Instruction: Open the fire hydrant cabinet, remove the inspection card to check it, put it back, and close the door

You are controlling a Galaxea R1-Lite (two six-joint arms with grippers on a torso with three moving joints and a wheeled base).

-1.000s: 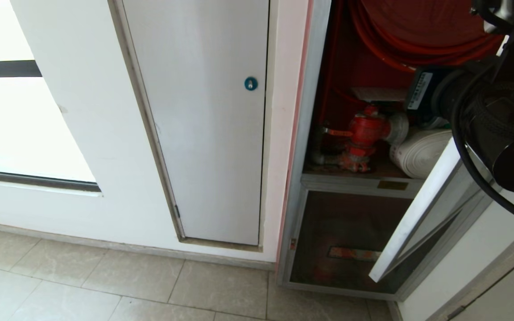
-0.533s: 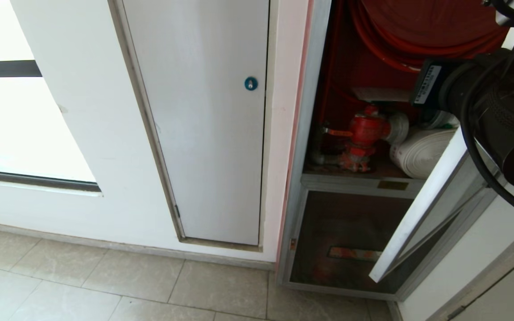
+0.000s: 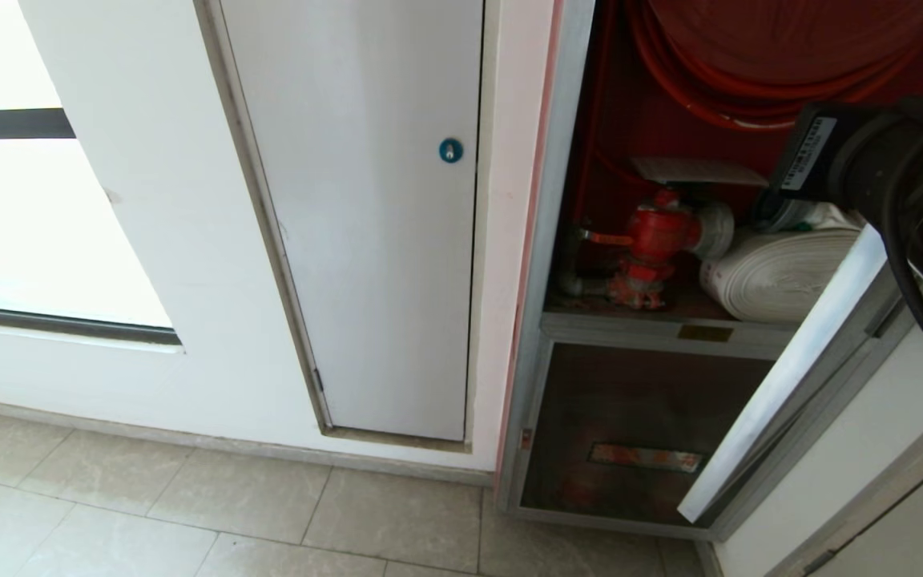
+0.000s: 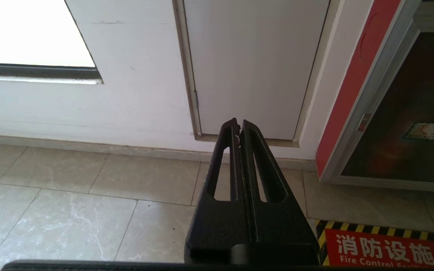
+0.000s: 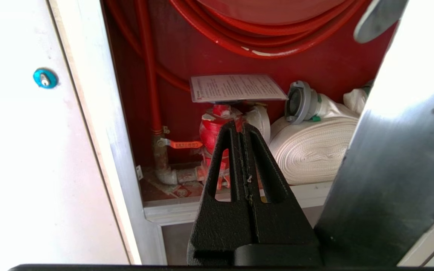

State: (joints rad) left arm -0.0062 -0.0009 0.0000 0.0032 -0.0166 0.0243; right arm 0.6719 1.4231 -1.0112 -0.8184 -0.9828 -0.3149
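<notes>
Head view: fire hydrant cabinet (image 3: 582,240) open at 3 o'clock, door (image 3: 798,353) swung out at 4 o'clock; inspection card (image 3: 694,171) lies atop the red valve (image 3: 654,240). Left wrist view: left gripper (image 4: 239,126) parked over floor tiles, jaws pressed together, empty. Right wrist view: right gripper (image 5: 239,128) faces the card at 12 o'clock, jaws closed, holding nothing. Risk: unopened jaws could nudge the thin card off the valve; the door edge crowds the arm

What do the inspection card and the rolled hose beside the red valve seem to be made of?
The inspection card looks like laminated paper: printed rows under a glossy, clear-edged film. The rolled hose looks like woven white fabric, matte with fine ribbing; its coupling looks like dull grey metal.
</notes>
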